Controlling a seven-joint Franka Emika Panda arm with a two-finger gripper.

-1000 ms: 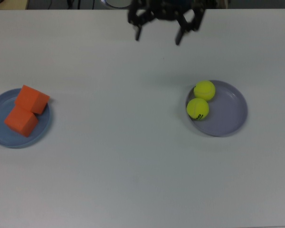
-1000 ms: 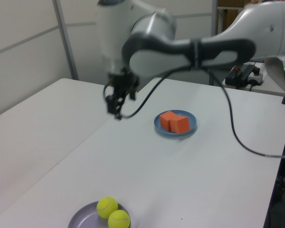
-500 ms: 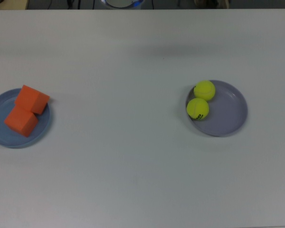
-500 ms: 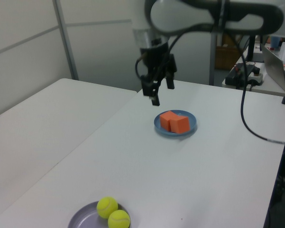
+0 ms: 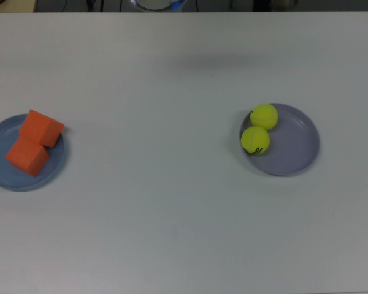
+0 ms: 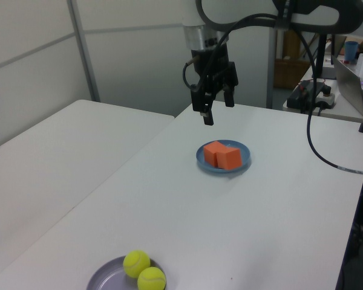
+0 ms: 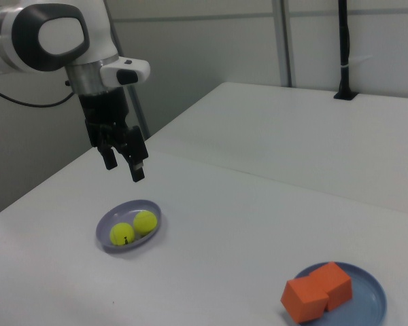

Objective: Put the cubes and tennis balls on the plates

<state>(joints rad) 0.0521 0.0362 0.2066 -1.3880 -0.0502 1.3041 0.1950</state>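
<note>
Raised well above the white worktop (image 5: 172, 214), the black two-finger gripper (image 6: 216, 104) hangs empty with its fingers spread apart, pointing down; it is outside the top view. Going left to right in the top view, a round shallow light blue plastic plate (image 5: 0, 174) sits at the worktop's left edge, partly cut off there, and carries two plain orange matte cubes (image 5: 42, 128) that touch each other, one nearer the far edge and one (image 5: 27, 155) nearer the near edge. Well apart, right of the worktop's middle, a round shallow pale lavender plastic plate (image 5: 294, 147) holds two fuzzy yellow-green tennis balls (image 5: 264, 116) touching, both against the plate's left rim; the nearer ball (image 5: 255, 140) shows small black print. In the right view the gripper (image 7: 124, 161) hangs above the worktop nearer the camera than the lavender plate.
</note>
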